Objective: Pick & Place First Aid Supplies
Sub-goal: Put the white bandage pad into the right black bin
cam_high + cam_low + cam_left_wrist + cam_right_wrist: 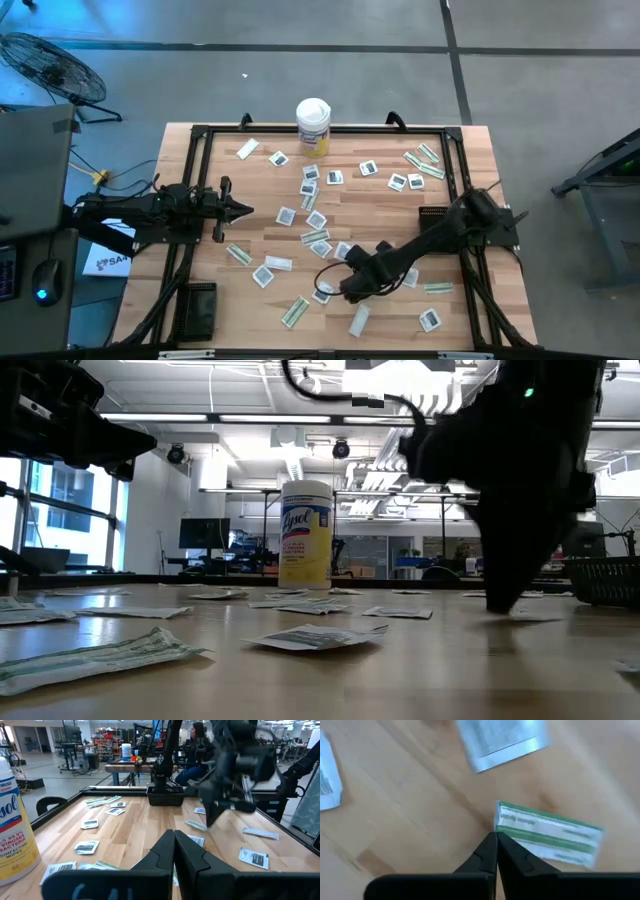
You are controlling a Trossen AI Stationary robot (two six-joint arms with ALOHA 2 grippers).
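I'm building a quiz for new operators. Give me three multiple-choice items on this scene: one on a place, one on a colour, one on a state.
1. Where does the white canister stand?
A. at the table's far edge, near the middle
B. at the near right corner
C. under the left arm

2. What colour are the stripes on the oblong wrapper at the right end effector's tips?
A. red
B. green
C. blue

3. How do the left end effector's fingers stand?
A. wide open
B. shut on a sachet
C. shut, holding nothing

Key: 1 A, the high view shows it at the far rail. 2 B, the right wrist view shows green bands. 3 C, the left wrist view shows the fingers together with nothing between them.
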